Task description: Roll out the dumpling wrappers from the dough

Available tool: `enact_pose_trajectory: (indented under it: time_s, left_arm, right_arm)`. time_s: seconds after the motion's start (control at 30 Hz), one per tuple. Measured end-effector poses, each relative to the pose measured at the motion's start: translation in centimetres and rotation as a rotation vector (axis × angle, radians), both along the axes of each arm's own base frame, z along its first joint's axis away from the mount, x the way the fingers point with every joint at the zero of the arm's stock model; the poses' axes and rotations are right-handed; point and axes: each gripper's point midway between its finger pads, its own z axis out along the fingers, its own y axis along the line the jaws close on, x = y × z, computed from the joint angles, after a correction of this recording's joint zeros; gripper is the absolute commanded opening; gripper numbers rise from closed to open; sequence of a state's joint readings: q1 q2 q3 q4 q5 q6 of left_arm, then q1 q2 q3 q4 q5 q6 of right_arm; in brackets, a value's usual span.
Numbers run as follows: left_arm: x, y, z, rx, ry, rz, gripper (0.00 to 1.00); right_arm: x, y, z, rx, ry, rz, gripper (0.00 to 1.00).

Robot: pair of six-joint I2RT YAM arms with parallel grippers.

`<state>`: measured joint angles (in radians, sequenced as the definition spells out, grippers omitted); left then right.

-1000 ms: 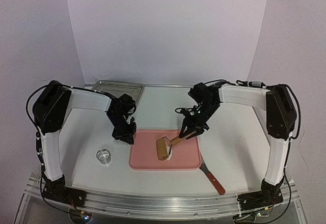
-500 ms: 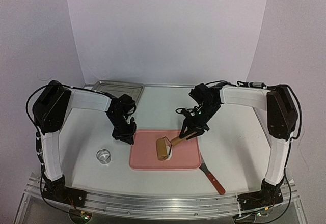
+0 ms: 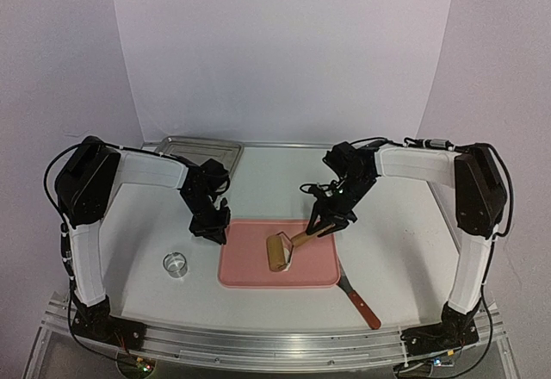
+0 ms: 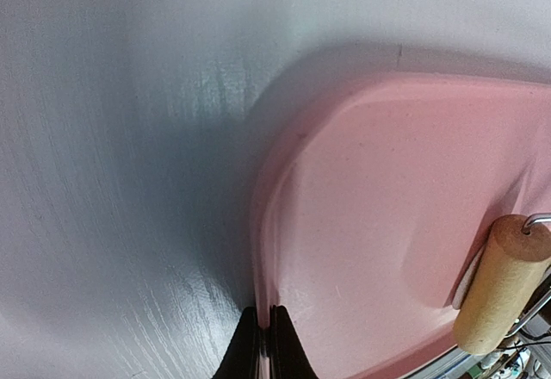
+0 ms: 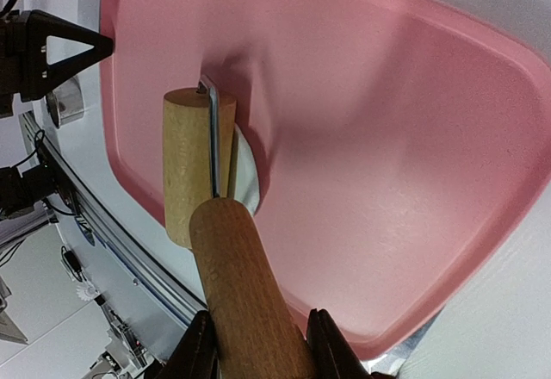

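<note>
dough (image 5: 248,177) — mostly under roller (image 5: 185,164), handle (image 5: 250,301) cropped

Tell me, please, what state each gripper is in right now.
Left gripper: closed, fingers pinching the rim of the pink tray.
Right gripper: closed on the handle of the wooden roller.

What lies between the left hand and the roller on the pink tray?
Only bare pink tray, clearest in the left wrist view, from left hand to wooden roller.

The left arm (image 3: 84,250) and right arm (image 3: 470,258) are white tubes with bulky black joints and looping black cables (image 3: 46,183); left claw (image 3: 221,235) and right claw (image 3: 318,226) are black.
</note>
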<state>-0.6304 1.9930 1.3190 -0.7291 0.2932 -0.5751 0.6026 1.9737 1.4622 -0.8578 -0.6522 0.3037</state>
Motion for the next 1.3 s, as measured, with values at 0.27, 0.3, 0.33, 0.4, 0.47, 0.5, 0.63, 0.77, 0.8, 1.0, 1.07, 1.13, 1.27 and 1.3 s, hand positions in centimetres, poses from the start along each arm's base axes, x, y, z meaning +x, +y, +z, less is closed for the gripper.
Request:
enact_pose_trajectory:
  time_s: [0.27,0.3,0.33,0.4,0.47,0.5,0.63,0.77,0.8,1.0,1.07,1.13,1.27,1.3]
  left_arm:
    - [0.0,0.0,0.0,0.0,0.0,0.0,0.0]
    - [0.0,0.0,0.0,0.0,0.0,0.0,0.0]
    - [0.0,0.0,0.0,0.0,0.0,-0.001,0.0]
    - [0.0,0.0,0.0,-0.002,-0.001,-0.001,0.0]
    - [0.0,-0.1,0.0,-0.002,-0.002,-0.003,0.0]
    - [0.0,-0.1,0.0,-0.002,-0.002,-0.004,0.0]
    - [0.0,-0.1,0.0,-0.002,-0.003,-0.007,0.0]
    - [0.0,-0.1,0.0,-0.002,-0.003,-0.009,0.0]
    - [0.0,-0.1,0.0,-0.002,-0.003,-0.01,0.0]
    - [-0.1,-0.2,0.0,-0.009,-0.004,-0.019,0.0]
    - [-0.1,-0.2,0.1,-0.01,-0.005,-0.022,0.0]
    - [-0.1,-0.2,0.1,-0.01,-0.005,-0.023,0.0]
    - [-0.1,-0.2,0.0,-0.01,-0.005,-0.023,0.0]
    - [-0.1,-0.2,0.0,-0.01,-0.004,-0.023,0.0]
  right_arm:
    - [0.1,-0.5,0.5,0.01,-0.018,-0.008,0.0]
    - [0.0,-1.0,0.6,0.006,-0.017,-0.013,0.0]
    - [-0.2,-1.3,0.7,0.002,-0.015,-0.016,0.0]
    - [-0.4,-2.1,0.7,-0.006,-0.009,-0.024,0.0]
    - [-0.6,-2.2,0.4,-0.016,-0.004,-0.022,0.0]
    - [-0.6,-1.9,0.3,-0.017,-0.002,-0.016,0.0]
    - [-0.7,0.0,0.0,-0.004,-0.002,0.021,0.0]
    - [-0.9,0.4,0.0,0.003,-0.011,0.032,0.0]
    - [-0.9,0.2,0.1,0.002,-0.013,0.029,0.0]
    - [-1.4,-2.1,0.6,-0.014,0.002,-0.006,0.0]
    - [-1.4,-2.0,0.3,-0.017,0.013,-0.005,0.0]
    - [-1.4,-1.4,0.1,-0.009,0.026,0.003,0.0]
    - [-1.4,0.3,-0.2,0.023,0.055,0.028,0.0]
    - [-1.4,0.7,-0.1,0.029,0.054,0.034,0.0]
